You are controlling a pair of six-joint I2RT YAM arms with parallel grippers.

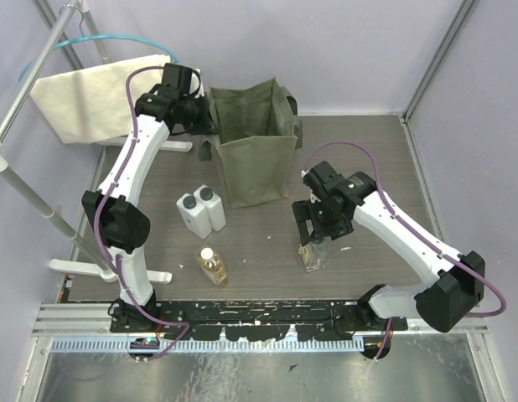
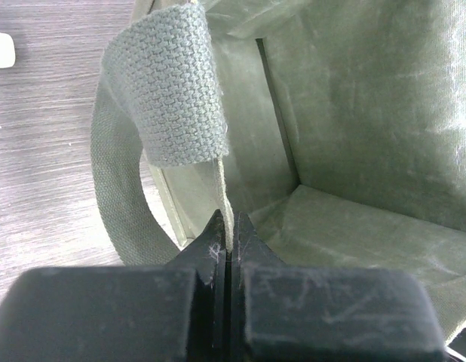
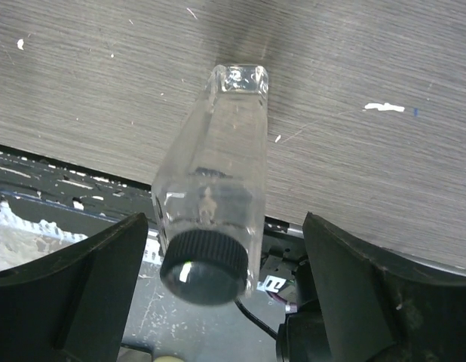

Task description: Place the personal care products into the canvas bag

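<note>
The olive-green canvas bag (image 1: 255, 155) stands open at the back centre. My left gripper (image 1: 205, 115) is shut on its left rim; in the left wrist view the jaws (image 2: 229, 230) pinch the fabric edge below a webbing handle (image 2: 173, 98). Two white bottles with dark grey caps (image 1: 202, 212) stand left of the bag. A white-capped amber bottle (image 1: 212, 266) stands nearer the front. My right gripper (image 1: 313, 236) is open, with the upright clear dark-capped bottle (image 1: 312, 258) between its fingers, as seen in the right wrist view (image 3: 210, 219); they are apart from it.
A cream cloth (image 1: 100, 92) on a teal hanger hangs from a metal rack (image 1: 24, 79) at the back left. The rack's white feet (image 1: 154, 275) rest on the table's left side. A black rail (image 1: 259, 314) runs along the near edge.
</note>
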